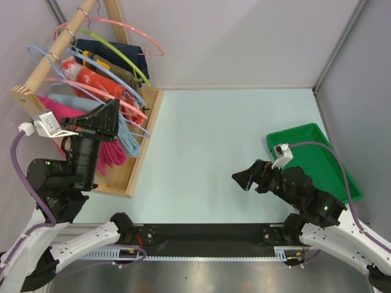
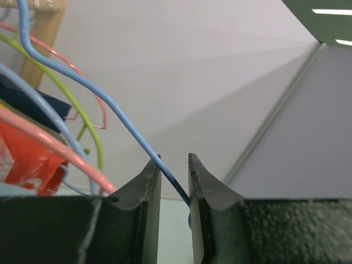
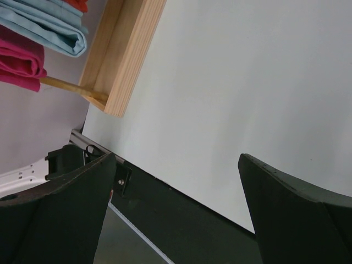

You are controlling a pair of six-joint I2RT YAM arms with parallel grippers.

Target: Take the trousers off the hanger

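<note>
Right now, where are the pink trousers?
In the top view the trousers hang at the far left on the wooden rack, beside the pale blue cloth and partly behind the left arm.

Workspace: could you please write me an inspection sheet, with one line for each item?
Surface: pale, smooth table.
Job's things: the trousers hang on the wooden rack at the left, partly hidden by the left arm; the hanger, light-blue wire, runs through the left gripper.
Clutter: pink hanger, lime-green hanger, red-orange cloth and pale blue cloth on the same rack; green tray at the right.
Grippers: left gripper closed on the hanger wire; right gripper wide open above the table, holding nothing.
Cables: left purple cable at the wrist camera; right purple cable passes over the tray.
Surroundings: plain grey walls; nothing else seen.
</note>
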